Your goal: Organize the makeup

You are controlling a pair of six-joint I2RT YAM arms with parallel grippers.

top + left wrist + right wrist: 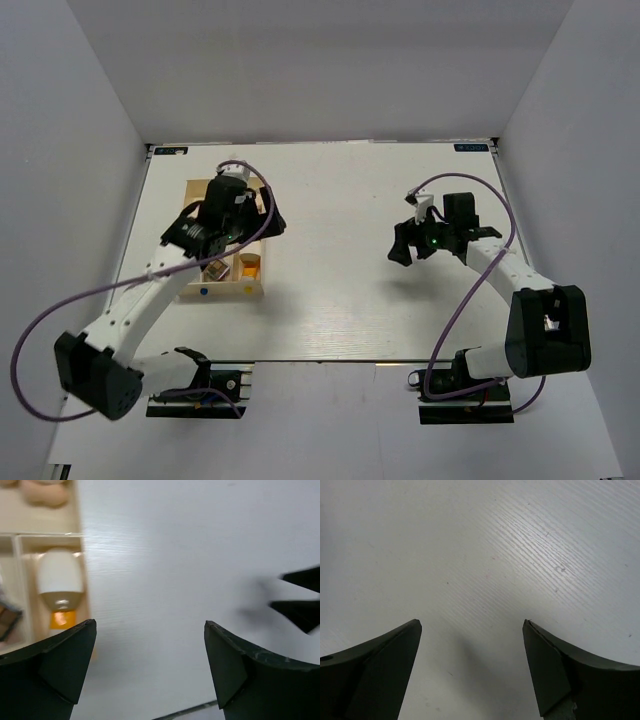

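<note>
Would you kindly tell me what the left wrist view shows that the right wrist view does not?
Only the left wrist view: the wooden tray holding the orange tube with its white cap and the peach sponges, plus the left claw. Only the right wrist view: nothing. Both: an open, empty claw over the white table.

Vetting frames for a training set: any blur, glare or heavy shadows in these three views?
Top external: even light, only soft shadows on the table under the arms, no glare. Left wrist: orange tube and sponges slightly soft, left pincer fingers near-black. Right wrist: table grain sharp, faint shadow beneath the right pincer.
</note>
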